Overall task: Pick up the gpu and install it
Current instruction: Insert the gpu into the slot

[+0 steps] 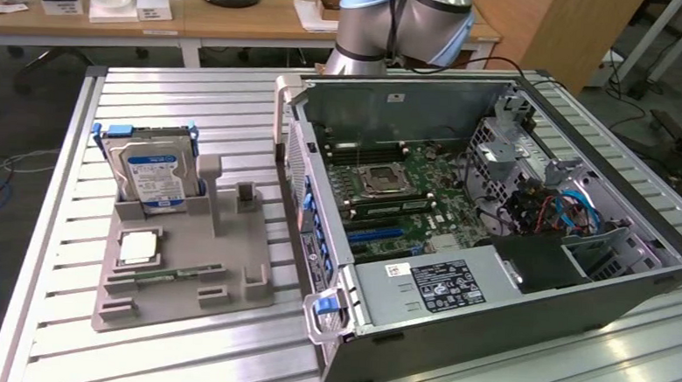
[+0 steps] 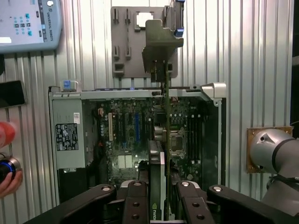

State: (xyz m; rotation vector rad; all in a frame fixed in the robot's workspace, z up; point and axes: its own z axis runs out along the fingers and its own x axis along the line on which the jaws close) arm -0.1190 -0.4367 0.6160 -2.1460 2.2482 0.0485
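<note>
Slats of aluminium form the table [image 1: 206,96] under the open computer case [image 1: 616,284]; wooden desks [image 1: 245,24] stand behind the case. Over the case's motherboard, the gripper [image 2: 162,205] clamps the gpu [image 2: 156,161] edge-on, bracket end toward the grey tray [image 1: 172,296] beside the case.
</note>
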